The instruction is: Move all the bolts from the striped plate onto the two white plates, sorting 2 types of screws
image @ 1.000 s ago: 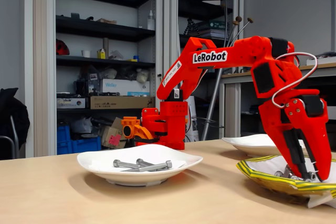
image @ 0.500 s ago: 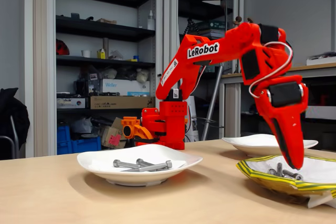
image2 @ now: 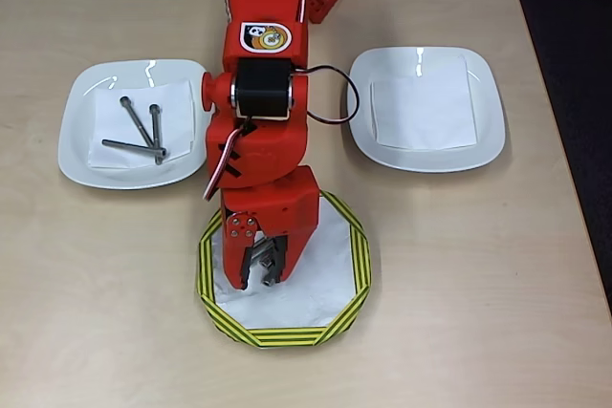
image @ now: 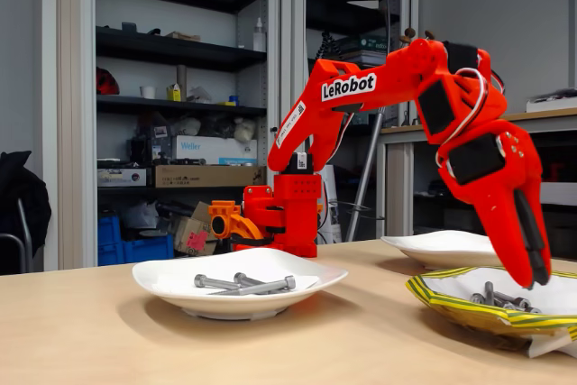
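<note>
Grey metal bolts [image: 498, 297] lie in a small cluster on the white centre of the yellow-and-green striped paper plate [image: 451, 304]; in the fixed view at least three shafts can be made out, though their heads overlap and an exact count or a long-versus-short call is not possible from here. From above the cluster is mostly hidden under the arm, with a little grey metal showing between the fingers.

The red two-finger gripper [image2: 264, 267] hangs directly over that cluster, pointing steeply down, its tips just above the plate's floor in the fixed view and not clearly touching any bolt. The bolts therefore lie straight below the tips, so the coming move looks like a short vertical drop rather than any sideways reach. Their shafts seem to run roughly across the fixed view, but this is uncertain. The fingers stand a little apart, with nothing clamped as far as can be seen.

Three long bolts [image2: 142, 130] rest already on the napkin in the glossy white plate [image2: 76, 140] at picture-left of the overhead view. The second glossy white plate [image2: 488, 121], at picture-right, carries a napkin and no bolts.
</note>
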You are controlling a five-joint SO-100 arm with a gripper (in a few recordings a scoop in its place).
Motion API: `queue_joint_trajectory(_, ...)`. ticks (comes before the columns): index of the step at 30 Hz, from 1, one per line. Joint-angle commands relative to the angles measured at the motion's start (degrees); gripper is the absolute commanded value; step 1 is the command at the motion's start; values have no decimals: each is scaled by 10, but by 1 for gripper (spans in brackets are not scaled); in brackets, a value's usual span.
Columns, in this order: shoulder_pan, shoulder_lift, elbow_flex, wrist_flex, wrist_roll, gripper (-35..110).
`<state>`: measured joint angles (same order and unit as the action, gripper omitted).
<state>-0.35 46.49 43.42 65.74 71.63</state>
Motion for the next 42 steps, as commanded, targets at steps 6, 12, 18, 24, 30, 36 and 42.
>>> queue_joint_trajectory(6, -27, 6, 17, -25, 50, 14)
queue_joint_trajectory(12, -17, 27, 67, -40, 49, 15)
queue_joint_trajectory(18, -6, 39, 91, -43, 47, 13)
queue_joint_trajectory(24, 0, 64, 135, -55, 46, 12)
queue_joint_trajectory(30, 1, 75, 151, -54, 43, 11)
queue_joint_trajectory(36, -7, 73, 149, -54, 48, 0)
queue_joint_trajectory(42, -16, 83, 149, -69, 3, 0)
